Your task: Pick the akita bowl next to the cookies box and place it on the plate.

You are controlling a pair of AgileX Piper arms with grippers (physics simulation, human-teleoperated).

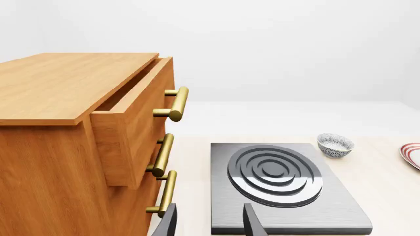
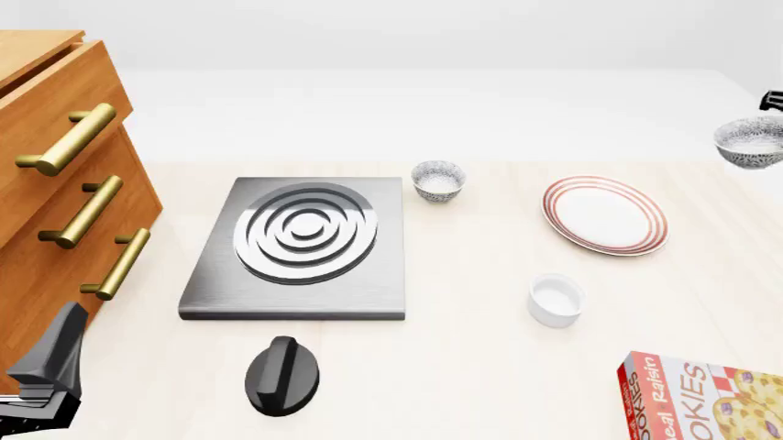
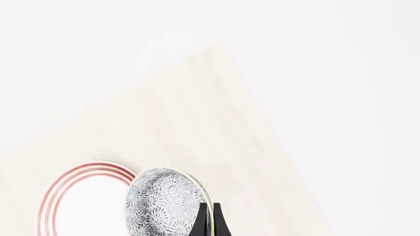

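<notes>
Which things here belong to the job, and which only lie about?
Job: patterned bowl held in the right gripper, plate, cookies box.
Lying about: second patterned bowl, white cup, stove plate, black knob, drawer cabinet.

The right gripper is raised above the table near its far right edge, its two dark fingers pinched together on the rim of the akita bowl, which hangs lifted clear of the surface. The left gripper sits low at the table's near left corner, its fingers parted with nothing between them, pointing forward along the table.
</notes>
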